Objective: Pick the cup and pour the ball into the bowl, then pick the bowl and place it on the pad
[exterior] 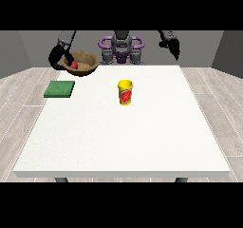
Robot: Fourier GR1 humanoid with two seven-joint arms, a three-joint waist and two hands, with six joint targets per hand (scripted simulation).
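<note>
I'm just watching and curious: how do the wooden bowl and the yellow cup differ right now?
The bowl is brown, wide and shallow; the cup is yellow with a red label, narrow and tall. The bowl is held up off the table by the hand at the view's left, tilted towards the camera; the cup stands upright on the white table, untouched. A red ball lies in the bowl. Both are open-topped containers.

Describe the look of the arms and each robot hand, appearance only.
Both arms are dark grey, blocky segments reaching out from a grey torso with purple rings at the hips. The robot hand at the view's left is black, and so is the robot hand at the view's right, narrowing to dark fingers. No cables, markings or sleeves can be made out.
</note>
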